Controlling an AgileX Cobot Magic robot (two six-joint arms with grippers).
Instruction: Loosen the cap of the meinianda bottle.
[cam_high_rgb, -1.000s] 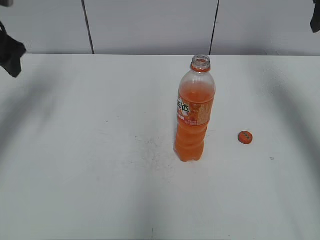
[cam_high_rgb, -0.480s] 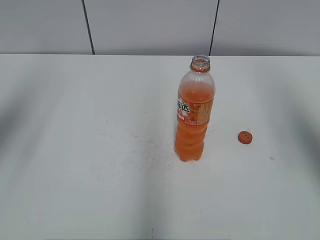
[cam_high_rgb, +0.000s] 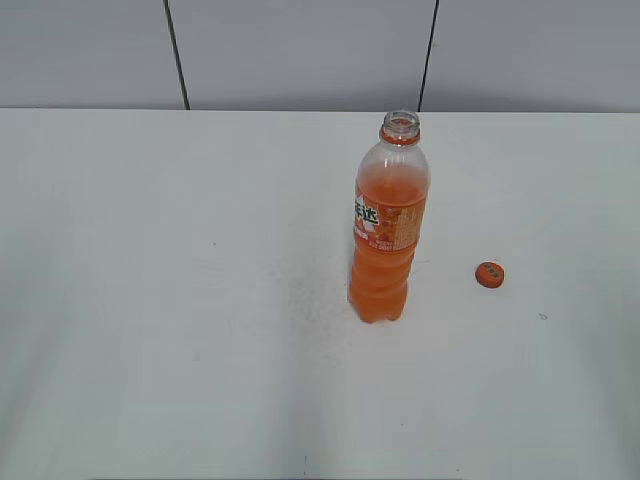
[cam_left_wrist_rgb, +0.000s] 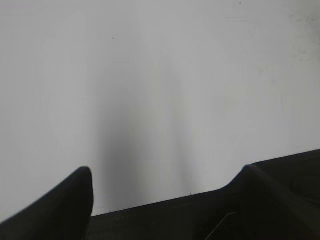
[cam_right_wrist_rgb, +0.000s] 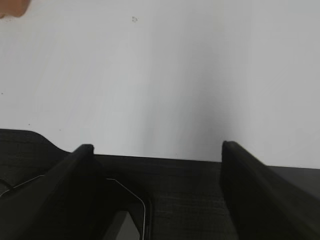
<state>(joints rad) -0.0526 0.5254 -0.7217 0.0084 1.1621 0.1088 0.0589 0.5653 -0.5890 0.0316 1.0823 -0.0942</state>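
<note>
The meinianda bottle (cam_high_rgb: 388, 235) stands upright near the middle of the white table, with orange drink inside and its neck (cam_high_rgb: 401, 124) open. The orange cap (cam_high_rgb: 489, 274) lies flat on the table to the bottle's right, apart from it. Neither gripper shows in the exterior view. In the left wrist view my left gripper (cam_left_wrist_rgb: 165, 172) has its fingers wide apart over bare table, holding nothing. In the right wrist view my right gripper (cam_right_wrist_rgb: 156, 146) is also open and holds nothing. An orange blur (cam_right_wrist_rgb: 10, 7) sits at that view's top left corner; I cannot tell what it is.
The white table (cam_high_rgb: 150, 300) runs back to a grey panelled wall (cam_high_rgb: 300, 50). A small dark speck (cam_high_rgb: 542, 316) lies right of the cap.
One second ago dark arm parts showed at the upper left and upper right corners of the exterior view; they have moved out of view. Bottle and cap have not moved.
</note>
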